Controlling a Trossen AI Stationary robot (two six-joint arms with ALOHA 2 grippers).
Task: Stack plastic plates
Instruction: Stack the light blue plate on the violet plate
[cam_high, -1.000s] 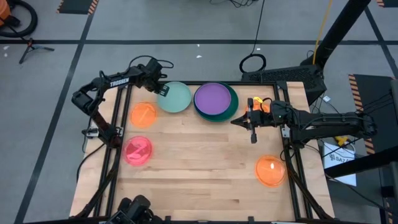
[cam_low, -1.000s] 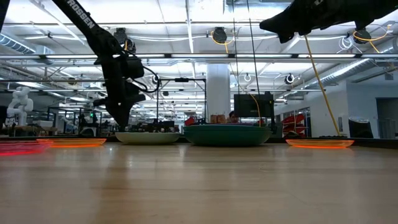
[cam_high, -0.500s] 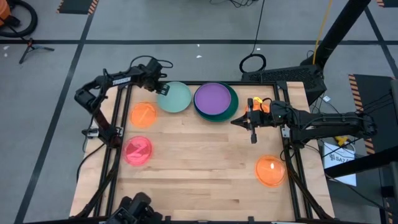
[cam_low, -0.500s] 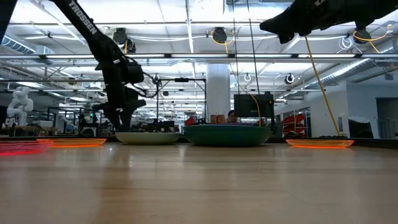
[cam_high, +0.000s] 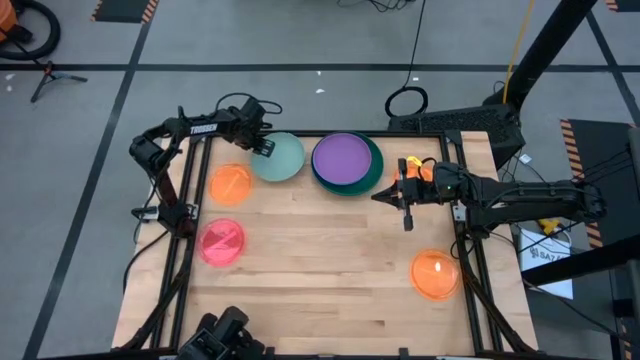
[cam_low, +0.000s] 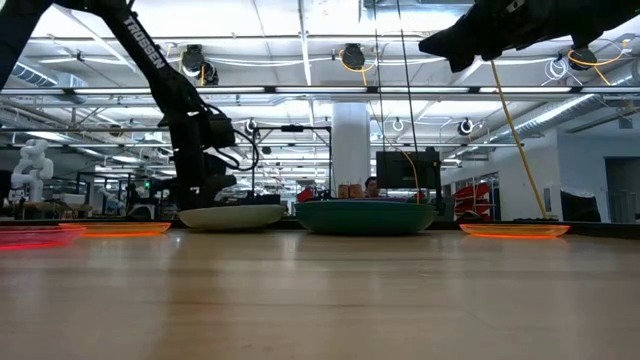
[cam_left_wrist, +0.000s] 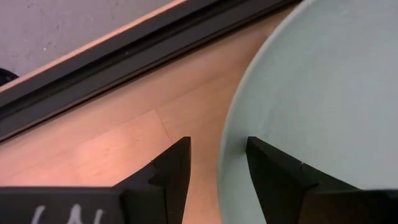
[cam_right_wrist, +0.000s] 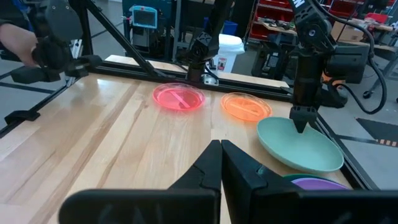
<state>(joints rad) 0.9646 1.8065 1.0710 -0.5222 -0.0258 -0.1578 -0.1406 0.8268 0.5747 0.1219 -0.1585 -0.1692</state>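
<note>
Now the left gripper (cam_high: 267, 147) has been lowered onto the near rim of the mint plate (cam_high: 281, 157), upper left of centre in the high view. Its fingers (cam_left_wrist: 171, 165) are spread, straddling the rim, and the plate's far edge is seen tipped up in the low view. A grasp is judged imminent, for stacking onto the purple plate (cam_high: 343, 159) resting in the dark green plate (cam_high: 373, 170). The right gripper (cam_high: 405, 200), fingers pressed together, hangs right of centre.
</note>
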